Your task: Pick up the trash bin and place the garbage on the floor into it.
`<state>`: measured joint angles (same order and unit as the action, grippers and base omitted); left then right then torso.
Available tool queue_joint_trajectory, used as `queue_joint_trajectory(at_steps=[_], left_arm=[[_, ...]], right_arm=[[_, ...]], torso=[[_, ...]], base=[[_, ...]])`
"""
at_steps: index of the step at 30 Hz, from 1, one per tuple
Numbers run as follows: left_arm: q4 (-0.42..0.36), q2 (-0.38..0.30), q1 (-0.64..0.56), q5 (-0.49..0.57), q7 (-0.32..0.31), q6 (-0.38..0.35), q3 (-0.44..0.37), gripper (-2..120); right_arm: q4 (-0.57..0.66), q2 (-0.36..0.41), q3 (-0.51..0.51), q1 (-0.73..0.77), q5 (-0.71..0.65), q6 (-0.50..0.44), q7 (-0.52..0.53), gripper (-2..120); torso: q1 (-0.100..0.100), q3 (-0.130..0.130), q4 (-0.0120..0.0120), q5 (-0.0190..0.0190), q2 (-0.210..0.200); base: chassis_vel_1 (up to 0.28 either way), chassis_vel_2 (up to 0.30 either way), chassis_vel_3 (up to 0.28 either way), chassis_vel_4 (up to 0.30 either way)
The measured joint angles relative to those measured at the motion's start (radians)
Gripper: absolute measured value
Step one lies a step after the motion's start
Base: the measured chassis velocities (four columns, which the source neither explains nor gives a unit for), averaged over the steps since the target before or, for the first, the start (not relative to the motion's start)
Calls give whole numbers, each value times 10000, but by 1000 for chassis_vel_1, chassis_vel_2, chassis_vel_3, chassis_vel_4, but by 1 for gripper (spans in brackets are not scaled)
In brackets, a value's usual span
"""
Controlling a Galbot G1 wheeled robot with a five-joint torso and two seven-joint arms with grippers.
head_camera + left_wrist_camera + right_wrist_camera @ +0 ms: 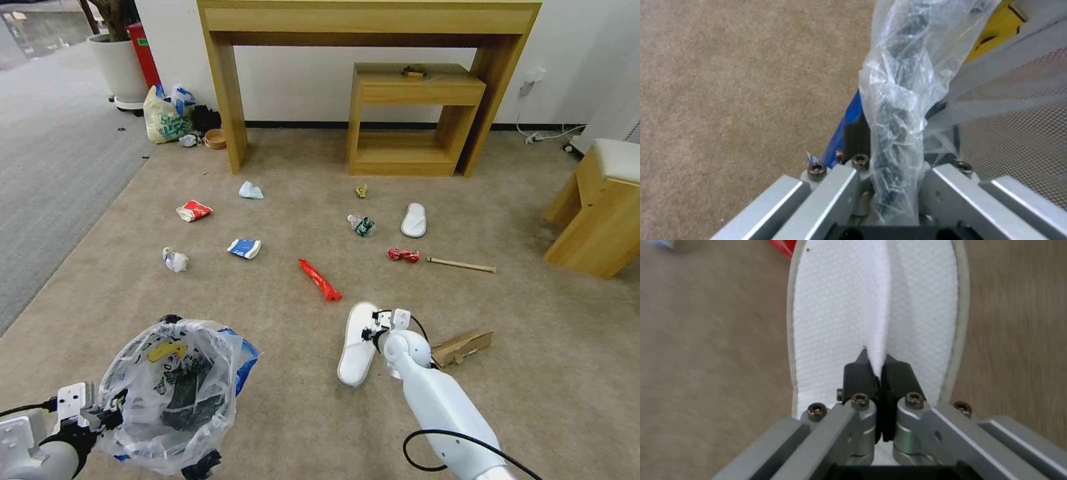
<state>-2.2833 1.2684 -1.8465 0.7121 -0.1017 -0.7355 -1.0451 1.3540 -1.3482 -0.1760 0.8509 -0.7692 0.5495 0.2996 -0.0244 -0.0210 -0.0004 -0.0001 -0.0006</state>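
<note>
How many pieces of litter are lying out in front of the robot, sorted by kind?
White slippers: 2, one pinched by the right gripper
Crushed cartons: 2
Crumpled tissues: 2
Red wrapper: 1
Bottle: 1
Red can: 1
Stick: 1
Brown cardboard: 1
Small yellow scrap: 1
Total: 12

Two flat white fabric slippers [357,345] [414,220]; two crushed cartons, red-white [194,211] and blue-white [245,248]; one thin wooden stick [461,265].
</note>
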Motion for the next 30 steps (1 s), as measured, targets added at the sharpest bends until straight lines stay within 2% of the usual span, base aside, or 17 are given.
queue_joint_trajectory(at_steps=[9, 12, 16, 20, 23, 24, 30], left_arm=[[44, -157, 219, -86, -158, 0, 300, 0], [58, -291, 364, -93, -508, 0, 584, 0], [59, -397, 456, -93, -657, 0, 761, 0], [171, -647, 579, -167, -744, 1, 1037, 0], [301, -864, 757, -222, -805, 2, 1265, 0], [301, -864, 757, -222, -805, 2, 1265, 0], [459, -1057, 915, -237, -813, 2, 1474, 0]], right_arm=[[2144, 763, 498, -458, 58, -810, -1330, 0], [3061, 1039, 698, -1124, -76, -1083, -2042, 0], [3503, 1252, 937, -1683, -381, -1256, -2438, 0], [3965, 1524, 1586, -2331, -679, -1589, -2947, 0], [4309, 1620, 2601, -2914, -760, -2164, -3511, 0], [4309, 1620, 2601, -2914, -760, -2164, -3511, 0], [4374, 1096, 4438, -3787, -652, -3210, -4258, 0]], torso=[[1, 0, 1, 1, 0], [1, -1, 1, 0, 0], [1, 0, 2, -2, 0], [0, -1, 0, -1, 0], [0, -1, 0, 0, 0], [0, -1, 0, 0, 0], [0, -1, 3, -3, 0]], base=[[0, 0, 0, 0], [0, 0, 0, 0], [0, 0, 0, 0], [0, 0, 0, 0], [0, 0, 0, 0], [0, 0, 0, 0], [0, 0, 0, 0]])
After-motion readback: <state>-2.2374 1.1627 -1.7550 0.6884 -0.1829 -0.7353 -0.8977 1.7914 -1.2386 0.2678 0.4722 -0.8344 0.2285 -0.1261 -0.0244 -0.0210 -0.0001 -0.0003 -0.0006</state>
